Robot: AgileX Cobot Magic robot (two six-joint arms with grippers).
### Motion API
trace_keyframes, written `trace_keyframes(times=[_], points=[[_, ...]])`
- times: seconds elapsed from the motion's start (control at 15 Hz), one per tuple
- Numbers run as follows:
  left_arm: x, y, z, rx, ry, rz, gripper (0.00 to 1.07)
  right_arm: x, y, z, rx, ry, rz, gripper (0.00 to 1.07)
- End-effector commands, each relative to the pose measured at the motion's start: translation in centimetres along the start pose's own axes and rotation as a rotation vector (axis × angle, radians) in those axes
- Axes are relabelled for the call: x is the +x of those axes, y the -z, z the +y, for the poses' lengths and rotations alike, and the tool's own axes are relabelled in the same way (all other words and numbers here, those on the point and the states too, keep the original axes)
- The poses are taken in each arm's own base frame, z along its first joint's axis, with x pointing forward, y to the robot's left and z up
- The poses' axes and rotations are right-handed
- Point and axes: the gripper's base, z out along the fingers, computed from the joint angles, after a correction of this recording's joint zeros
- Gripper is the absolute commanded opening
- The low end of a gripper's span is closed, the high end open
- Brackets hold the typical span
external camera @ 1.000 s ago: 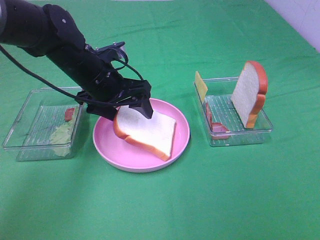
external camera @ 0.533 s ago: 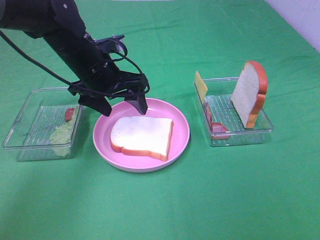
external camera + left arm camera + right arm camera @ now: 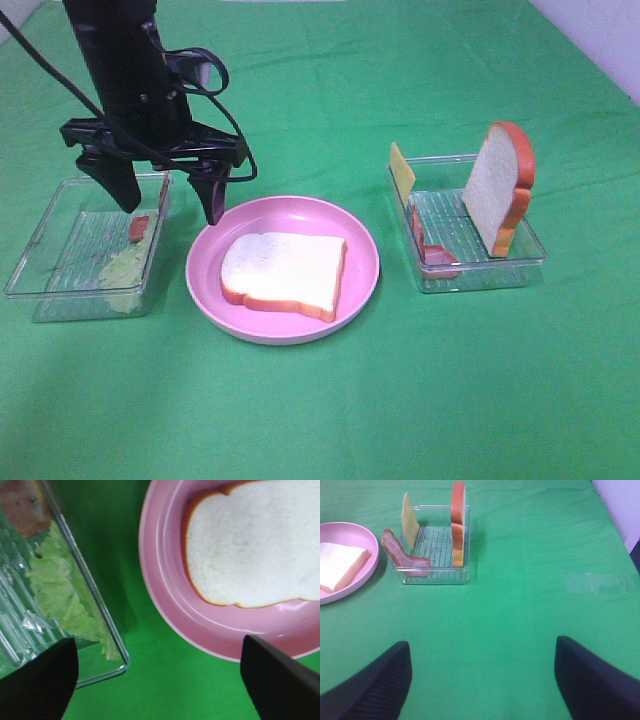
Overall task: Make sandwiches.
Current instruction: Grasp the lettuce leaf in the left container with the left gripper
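Green cloth covers the bench (image 3: pixel 450 380). The left hand (image 3: pixel 170 207) hangs spread wide and empty, one finger over the round pink plate (image 3: pixel 365 250), the other over the left clear plastic tray (image 3: pixel 60 235). The right hand (image 3: pixel 480 690), likewise spread and empty, hovers over cloth. A flat white toy bread slice (image 3: pixel 285 272) lies on the plate. An upright bread slice (image 3: pixel 500 185) stands in the right clear plastic tray (image 3: pixel 530 250) with a yellow cheese slice (image 3: pixel 402 170) and a reddish-pink bacon strip (image 3: pixel 435 255). Pale green lettuce (image 3: pixel 125 270) lies in the left tray.

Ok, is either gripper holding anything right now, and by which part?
Nothing. The left gripper hangs open, clear of the bread slice lying flat on the pink plate; the right gripper is open and empty too.
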Motion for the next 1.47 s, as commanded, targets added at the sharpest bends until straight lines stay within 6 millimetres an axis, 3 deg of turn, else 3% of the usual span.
trace_keyframes(times=[0.07, 0.33, 0.6, 0.67, 1.2, 1.33, 1.47], points=[[0.7, 0.8, 0.4, -0.076, 0.022, 0.05, 0.84, 0.0, 0.2, 0.1, 0.002, 0.012, -0.025, 0.75], [0.4, 0.5, 1.2, -0.15, 0.051, 0.038, 0.82, 0.0, 0.2, 0.1, 0.002, 0.012, -0.025, 0.75], [0.0, -2.2, 1.1, -0.142, 0.058, 0.089, 0.71, 0.0, 0.2, 0.1, 0.002, 0.012, -0.025, 0.75], [-0.1, -3.4, 1.1, -0.152, 0.055, 0.113, 0.71, 0.0, 0.2, 0.1, 0.002, 0.012, -0.025, 0.75], [-0.5, -5.8, 1.4, -0.173, 0.069, 0.13, 0.71, 0.0, 0.2, 0.1, -0.001, 0.01, -0.025, 0.75], [-0.6, -5.7, 1.4, -0.174, 0.067, 0.117, 0.66, 0.0, 0.2, 0.1, -0.001, 0.01, -0.025, 0.75], [-0.7, -5.7, 1.4, -0.177, 0.064, 0.105, 0.52, 0.0, 0.2, 0.1, -0.001, 0.01, -0.025, 0.75]])
